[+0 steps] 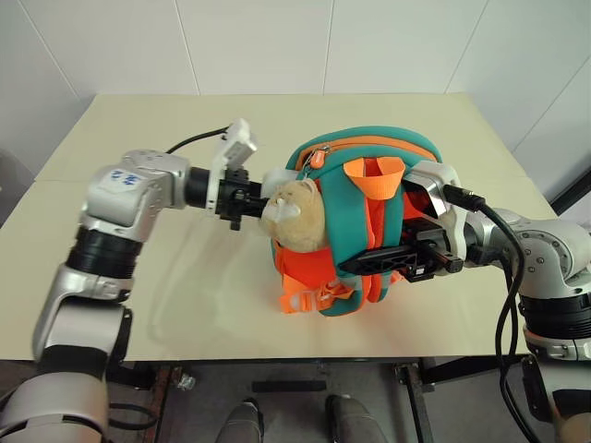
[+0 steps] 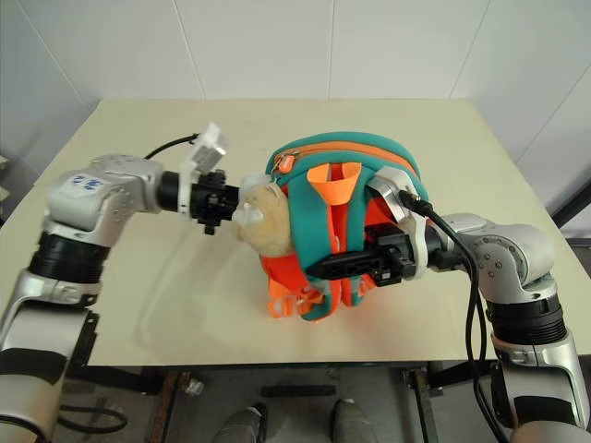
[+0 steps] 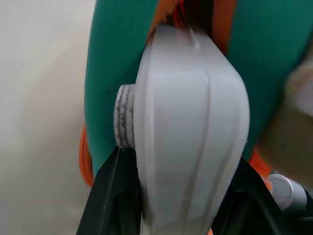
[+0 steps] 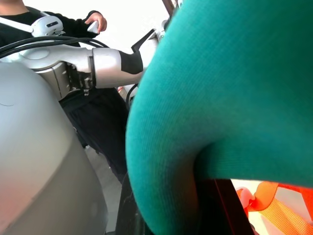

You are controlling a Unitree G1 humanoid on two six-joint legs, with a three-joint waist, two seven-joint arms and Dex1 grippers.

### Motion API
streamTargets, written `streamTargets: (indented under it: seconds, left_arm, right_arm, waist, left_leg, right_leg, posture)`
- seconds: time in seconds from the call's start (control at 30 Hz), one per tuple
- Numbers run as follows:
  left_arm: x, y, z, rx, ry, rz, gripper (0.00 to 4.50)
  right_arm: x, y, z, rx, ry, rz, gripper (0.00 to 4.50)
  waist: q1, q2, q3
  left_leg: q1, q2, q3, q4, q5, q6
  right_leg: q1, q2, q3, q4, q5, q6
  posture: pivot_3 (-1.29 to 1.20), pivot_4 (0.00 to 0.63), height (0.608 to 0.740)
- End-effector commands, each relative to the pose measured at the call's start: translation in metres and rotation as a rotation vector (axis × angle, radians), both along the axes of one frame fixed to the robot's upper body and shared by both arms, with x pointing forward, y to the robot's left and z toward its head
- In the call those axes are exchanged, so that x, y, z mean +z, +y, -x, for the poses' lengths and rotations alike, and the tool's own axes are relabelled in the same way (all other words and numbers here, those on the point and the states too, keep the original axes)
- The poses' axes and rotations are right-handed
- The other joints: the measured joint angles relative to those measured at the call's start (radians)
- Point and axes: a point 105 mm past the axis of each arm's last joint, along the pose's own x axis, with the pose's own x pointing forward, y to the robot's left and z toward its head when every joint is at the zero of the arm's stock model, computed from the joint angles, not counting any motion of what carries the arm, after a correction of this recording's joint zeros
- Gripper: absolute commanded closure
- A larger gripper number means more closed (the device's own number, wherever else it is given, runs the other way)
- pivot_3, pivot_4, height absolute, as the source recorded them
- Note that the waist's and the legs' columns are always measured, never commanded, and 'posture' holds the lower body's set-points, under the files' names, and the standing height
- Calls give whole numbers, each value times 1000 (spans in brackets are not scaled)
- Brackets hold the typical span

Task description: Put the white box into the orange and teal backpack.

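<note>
**Now the box is right at the backpack**

Here the left gripper (image 1: 247, 198) holds the white box (image 3: 188, 132) between its two black fingers. The box end pushes up against the orange and teal backpack (image 1: 355, 231), by its plush bear head (image 1: 294, 214). The backpack is upright on the pale table (image 1: 138, 138). On the right, the right gripper (image 1: 369, 261) is pinched tight on a teal strap (image 4: 220, 98).

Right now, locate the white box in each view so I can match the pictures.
Left eye view: white box, between left tool and plush head.
Right eye view: just above the plush head.
Left wrist view: centre, large, against the teal backpack.
Right wrist view: cannot tell.
Shared landmark: backpack's teal fabric.
</note>
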Motion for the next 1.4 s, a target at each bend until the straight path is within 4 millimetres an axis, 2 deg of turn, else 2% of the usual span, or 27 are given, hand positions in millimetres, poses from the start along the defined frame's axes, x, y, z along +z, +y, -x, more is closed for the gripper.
streamTargets:
  seconds: [0.03, 0.1, 0.2, 0.27, 0.3, 0.43, 0.57, 0.8, 0.9, 1.07, 1.23, 1.33, 1.4]
  left_arm:
    - [2, -14, -6, -36, -32, 2, 3251]
    - [-3, -18, -10, -37, -41, -11, 3251]
    - [-1, -27, -15, -29, -55, 33, 3251]
    - [-1, -27, -12, -47, -76, 15, 3251]
    - [0, -26, -10, -55, -95, 11, 2518]
    - [4, -16, 0, -88, -136, 0, 1344]
    - [11, 11, 5, -97, -206, -6, 167]
    - [6, 62, 12, -79, -265, -104, 167]
    - [8, 73, 27, -92, -252, -99, 167]
    - [15, 59, 48, -141, -288, -21, 167]
    - [26, 44, 54, -128, -333, 69, 167]
    - [21, 33, 52, -112, -358, 84, 167]
    - [23, 20, 54, -132, -352, 163, 167]
  right_arm:
    - [8, 3, 8, 16, -54, -34, 4485]
    - [8, 4, 9, 11, -57, -37, 4485]
    - [7, 3, 10, -4, -58, -42, 4485]
    - [6, 3, 10, -14, -57, -44, 4485]
    - [6, 2, 10, -19, -56, -44, 4500]
    - [4, 1, 9, -33, -55, -44, 4500]
    - [3, 0, 5, -47, -54, -40, 4500]
    - [0, -1, -2, -63, -52, -37, 4500]
    - [-3, -3, -6, -71, -48, -30, 4500]
    - [-4, -4, -9, -67, -49, -27, 4500]
    - [-6, -3, -11, -68, -47, -28, 4500]
    - [-7, -2, -10, -53, -49, -22, 4500]
    - [-9, -1, -8, -44, -53, -19, 4500]
  waist:
    - [2, 0, 0]
    - [4, 0, 0]
    - [5, 0, 0]
    - [5, 0, 0]
    - [5, 0, 0]
    - [0, 0, 0]
    - [-3, 0, 0]
    - [2, 0, 0]
    - [1, 0, 0]
    - [5, 0, 0]
    - [4, 0, 0]
    - [1, 0, 0]
    - [3, 0, 0]
  left_leg:
    - [0, 0, 0, 0, 0, 0]
    - [0, 0, 0, 1, 0, 0]
    - [0, 0, 0, 2, 0, 0]
    - [0, 0, 0, 2, 0, 0]
    - [0, -1, -1, 3, 0, 0]
    - [0, 0, -1, 2, 0, 0]
    - [0, 0, -1, 2, 0, 0]
    - [0, 0, 0, 2, 0, 0]
    - [0, 0, 0, 2, 0, 0]
    - [0, 0, -1, 2, 0, 0]
    - [0, 0, -1, 4, 0, 0]
    - [1, 0, -1, 5, 0, 0]
    - [1, 0, -1, 5, 0, 0]
  right_leg:
    - [0, 0, 0, 0, 0, 0]
    - [0, 0, 0, 0, 0, 0]
    - [1, 0, 0, 0, 0, 0]
    - [1, 0, 0, 0, 0, 1]
    - [2, 0, 0, 0, 0, 1]
    - [1, 0, 0, 0, 1, 1]
    - [1, 0, 0, 1, 0, 1]
    - [1, 0, 0, 1, 0, 0]
    - [1, 0, 0, 1, 0, 0]
    - [1, 0, 0, 1, 0, 0]
    - [2, 0, 0, 1, 0, 0]
    - [2, 0, 0, 2, 0, 0]
    - [2, 0, 0, 2, 0, 0]
  posture:
    - [0, 150, 740]
    - [0, 150, 740]
    - [0, 150, 740]
    - [0, 150, 740]
    - [0, 150, 740]
    - [0, 150, 740]
    - [0, 150, 740]
    - [0, 150, 740]
    - [0, 150, 740]
    - [0, 150, 740]
    - [0, 150, 740]
    - [0, 150, 740]
    - [0, 150, 740]
